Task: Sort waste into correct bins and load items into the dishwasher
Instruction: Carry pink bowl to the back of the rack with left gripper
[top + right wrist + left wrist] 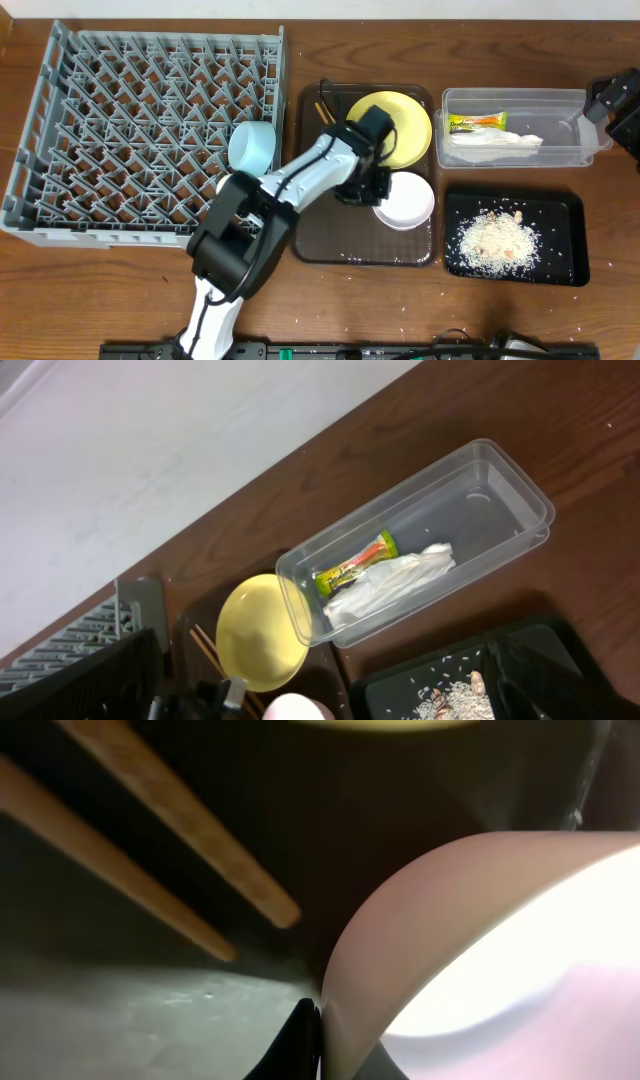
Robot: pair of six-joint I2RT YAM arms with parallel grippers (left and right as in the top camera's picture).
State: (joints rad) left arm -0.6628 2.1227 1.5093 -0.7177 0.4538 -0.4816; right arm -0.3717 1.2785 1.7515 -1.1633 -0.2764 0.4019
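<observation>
My left gripper [362, 192] is down on the brown tray at the left rim of the white bowl [406, 200]. In the left wrist view one dark finger [308, 1042] presses on the outside of the white bowl [500, 950], with the bowl wall between the jaws. Two chopsticks [180, 840] lie behind it, at the tray's back left [325, 108]. The yellow plate [392, 124] sits at the tray's back. The light-blue bowl [252, 146] rests at the grey dish rack's [140, 130] right edge. My right gripper [320, 695] is open, high at the far right [612, 98]. The small white cup is partly in view in the rack, mostly hidden by my left arm.
The clear tub [560, 105] holds the green-yellow wrapper [476, 123] and crumpled white paper [497, 144]. The black tray [560, 215] holds the rice scraps [495, 238]. The brown serving tray [330, 245] lies between the rack and the bins. A few grains are scattered on the table.
</observation>
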